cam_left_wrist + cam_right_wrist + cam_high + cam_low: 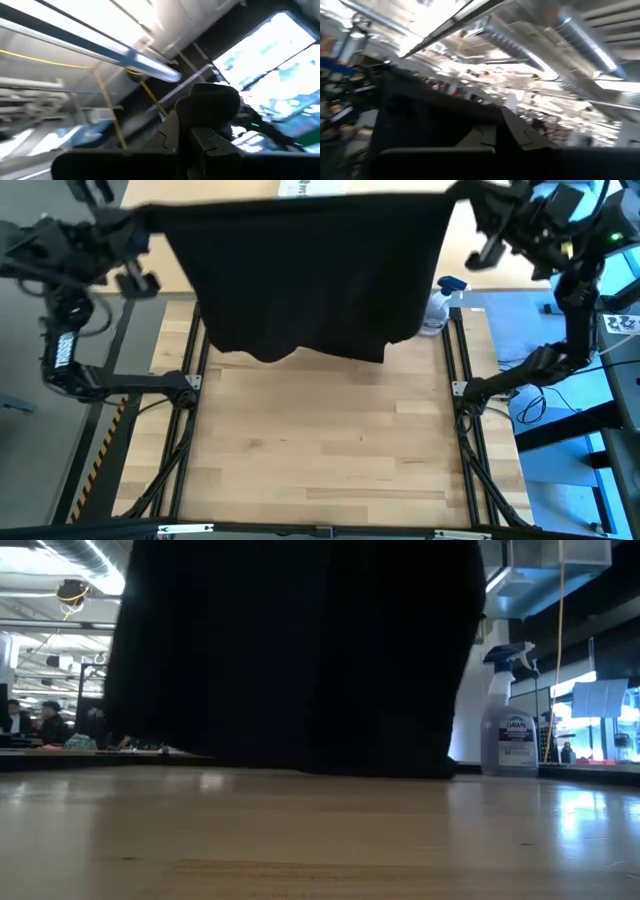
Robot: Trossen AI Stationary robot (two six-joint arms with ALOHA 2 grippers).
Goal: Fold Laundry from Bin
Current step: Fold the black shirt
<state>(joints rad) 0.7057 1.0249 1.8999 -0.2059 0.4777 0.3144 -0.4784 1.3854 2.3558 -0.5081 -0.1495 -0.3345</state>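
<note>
A black garment (pixel 310 270) of the laundry hangs spread like a curtain over the table's far part. It fills the middle of the low view (pixel 300 650). My left gripper (pixel 143 222) is shut on its upper left corner and my right gripper (pixel 462 198) on its upper right corner, both high above the table. The hem (pixel 380 768) hangs close to the table top; whether it touches, I cannot tell. The bin is mostly hidden behind the garment. My left gripper holds the garment's upper left corner (pixel 160 218), coming at it from the table's left side with the fingers tipped upward. The top edge runs nearly taut toward the other gripper. The cloth hangs below. The left wrist view shows the shut fingers (pixel 202 145) with dark cloth (pixel 115 165) beside them. My right gripper holds the garment's upper right corner (pixel 448 202) from the table's right side, fingers tipped upward. The cloth hangs down from the hold, spread flat. In the right wrist view the shut fingers (pixel 495 135) sit against black cloth (pixel 420 115); how many layers cannot be told.
A clear spray bottle with a blue head (pixel 440 305) stands at the table's far right, just right of the hanging cloth (pixel 507 720). The top of the white printed bin (pixel 310 188) shows behind the garment's top edge. The bare wooden table top (pixel 320 450) lies in front. People sit far back (pixel 45 720).
</note>
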